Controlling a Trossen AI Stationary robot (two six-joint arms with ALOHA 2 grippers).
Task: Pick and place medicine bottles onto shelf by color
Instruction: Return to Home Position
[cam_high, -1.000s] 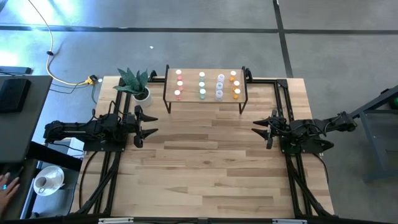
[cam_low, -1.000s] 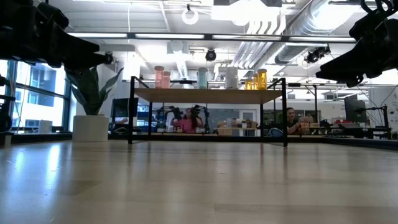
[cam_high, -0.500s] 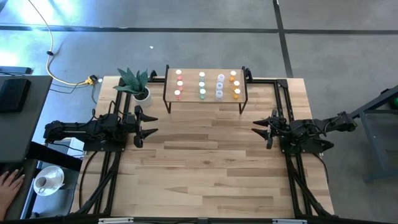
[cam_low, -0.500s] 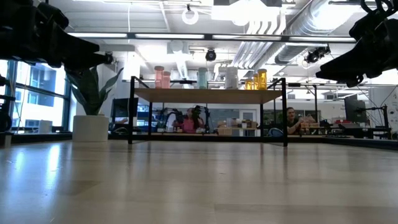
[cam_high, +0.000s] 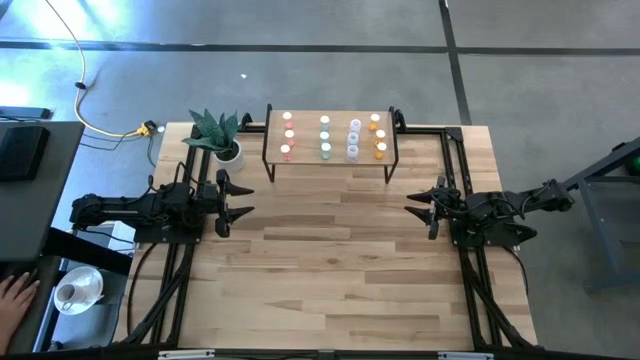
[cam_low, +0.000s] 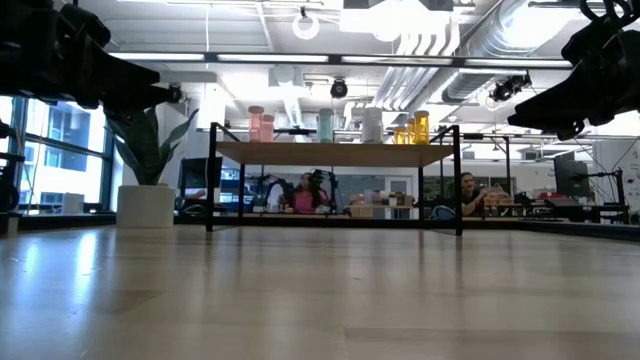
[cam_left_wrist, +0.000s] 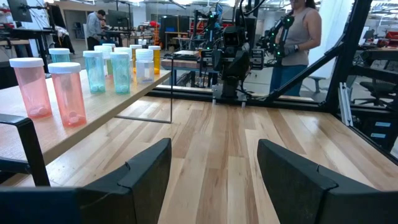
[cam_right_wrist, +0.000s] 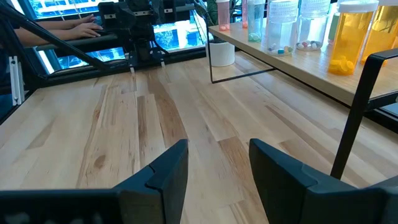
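Observation:
The shelf (cam_high: 330, 160), a light-wood board on black legs, stands at the table's far middle. The medicine bottles stand on it upright in four columns: pink (cam_high: 288, 135), green (cam_high: 325, 137), clear-white (cam_high: 353, 139), orange (cam_high: 378, 136). They also show in the low view (cam_low: 335, 125) and in both wrist views (cam_left_wrist: 68, 93) (cam_right_wrist: 345, 40). My left gripper (cam_high: 243, 199) is open and empty at the table's left edge. My right gripper (cam_high: 413, 208) is open and empty at the right edge. Both hover above the table.
A potted plant in a white pot (cam_high: 222, 140) stands left of the shelf. Black frame rails (cam_high: 455, 170) run along the table's sides. A person's hand (cam_high: 12, 295) and a cup (cam_high: 75, 292) lie off the table at lower left. Bare wood lies between the arms.

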